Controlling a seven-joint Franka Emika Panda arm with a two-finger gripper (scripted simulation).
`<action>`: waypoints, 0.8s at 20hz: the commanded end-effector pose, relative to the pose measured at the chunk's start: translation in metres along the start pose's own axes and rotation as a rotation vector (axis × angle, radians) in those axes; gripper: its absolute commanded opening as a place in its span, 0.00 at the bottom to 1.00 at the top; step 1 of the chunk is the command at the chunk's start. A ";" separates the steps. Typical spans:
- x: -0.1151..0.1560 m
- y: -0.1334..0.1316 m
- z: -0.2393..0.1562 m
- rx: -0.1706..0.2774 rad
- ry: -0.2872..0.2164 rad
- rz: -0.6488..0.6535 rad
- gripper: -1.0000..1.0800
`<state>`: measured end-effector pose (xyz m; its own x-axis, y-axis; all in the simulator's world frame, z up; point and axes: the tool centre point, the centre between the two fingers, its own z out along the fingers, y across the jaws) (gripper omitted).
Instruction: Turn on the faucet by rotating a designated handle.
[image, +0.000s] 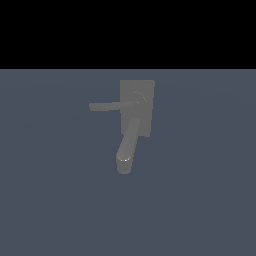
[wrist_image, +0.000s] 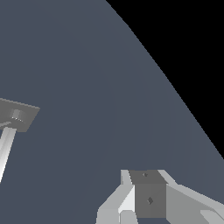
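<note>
The faucet (image: 136, 107) is a matte grey block standing on the dark floor in the exterior view. Its thick spout tube (image: 127, 147) curves down toward the camera. The thin bar handle (image: 112, 106) sticks out from the round hub toward the exterior view's left. No arm shows in that view. In the wrist view, a corner of the faucet block (wrist_image: 15, 116) lies at the picture's edge with a pale bar (wrist_image: 6, 151) running from it. My gripper (wrist_image: 146, 175) is well apart from it. Its fingers stand together with no gap showing and nothing held.
A flat dark blue-grey floor (image: 200, 200) spreads all around the faucet. Beyond the floor's far edge there is only black.
</note>
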<state>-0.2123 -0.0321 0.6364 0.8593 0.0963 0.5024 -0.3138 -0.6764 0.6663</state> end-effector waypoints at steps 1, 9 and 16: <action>0.012 0.009 -0.024 -0.103 0.083 0.012 0.00; 0.046 0.012 -0.109 -0.423 0.337 0.001 0.00; 0.071 -0.026 -0.179 -0.691 0.544 -0.079 0.00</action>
<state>-0.2176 0.1042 0.7503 0.6459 0.5339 0.5457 -0.5732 -0.1330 0.8086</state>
